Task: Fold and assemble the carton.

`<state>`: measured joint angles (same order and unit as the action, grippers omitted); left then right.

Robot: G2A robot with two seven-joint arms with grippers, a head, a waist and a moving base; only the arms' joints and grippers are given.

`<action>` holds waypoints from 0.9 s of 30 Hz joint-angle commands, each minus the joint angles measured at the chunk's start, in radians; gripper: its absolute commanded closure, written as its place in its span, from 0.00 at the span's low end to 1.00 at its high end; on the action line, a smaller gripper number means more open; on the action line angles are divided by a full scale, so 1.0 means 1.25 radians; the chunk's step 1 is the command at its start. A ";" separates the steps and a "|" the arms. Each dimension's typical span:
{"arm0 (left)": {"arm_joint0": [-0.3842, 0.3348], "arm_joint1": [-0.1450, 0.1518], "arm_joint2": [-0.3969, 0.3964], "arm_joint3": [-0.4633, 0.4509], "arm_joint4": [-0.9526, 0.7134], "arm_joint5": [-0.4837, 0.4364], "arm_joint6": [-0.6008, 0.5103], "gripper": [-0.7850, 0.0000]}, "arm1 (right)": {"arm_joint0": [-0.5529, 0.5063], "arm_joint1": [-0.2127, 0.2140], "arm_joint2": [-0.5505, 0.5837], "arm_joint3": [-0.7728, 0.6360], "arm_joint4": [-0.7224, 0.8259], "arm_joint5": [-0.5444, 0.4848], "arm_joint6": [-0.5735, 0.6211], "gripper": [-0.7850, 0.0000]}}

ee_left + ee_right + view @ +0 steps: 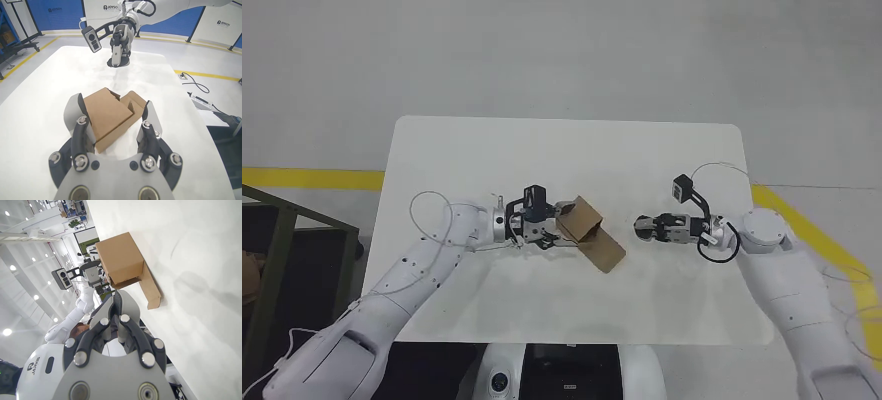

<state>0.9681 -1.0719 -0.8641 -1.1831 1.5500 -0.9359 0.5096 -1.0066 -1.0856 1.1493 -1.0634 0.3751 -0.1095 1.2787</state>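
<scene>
A brown cardboard carton [588, 231] lies near the middle of the white table [542, 160], partly raised into a box shape, with one flap flat on the table toward the front. My left gripper [558, 226] is at its left end. In the left wrist view the left gripper [114, 105] is open, one finger on each side of the carton [107, 115]. My right gripper [640, 229] hovers just right of the carton, apart from it. Its fingers [115, 300] are pressed together and hold nothing, pointing at the carton's [119, 256] open end.
The back half of the table and its right side are bare. A dark metal rack [282, 240] stands on the floor left of the table. A cable and floor socket [194, 85] lie beyond the table's edge.
</scene>
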 commanded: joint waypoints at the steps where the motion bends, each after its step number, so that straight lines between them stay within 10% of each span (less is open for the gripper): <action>1: -0.003 0.003 -0.011 0.008 0.005 0.008 0.001 0.20 | -0.004 0.002 0.004 -0.008 -0.001 0.002 0.001 1.00; 4: -0.003 0.008 -0.030 0.016 -0.002 0.011 0.013 0.07 | -0.019 0.004 0.010 -0.039 0.023 -0.002 0.012 1.00; 27: 0.026 0.024 -0.092 -0.007 -0.033 0.037 0.028 0.00 | 0.036 -0.044 -0.179 -0.065 -0.036 0.045 -0.059 1.00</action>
<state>0.9990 -1.0429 -0.9777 -1.1907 1.5101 -0.8896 0.5443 -0.9667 -1.1390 0.9294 -1.1539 0.3269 -0.0499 1.2061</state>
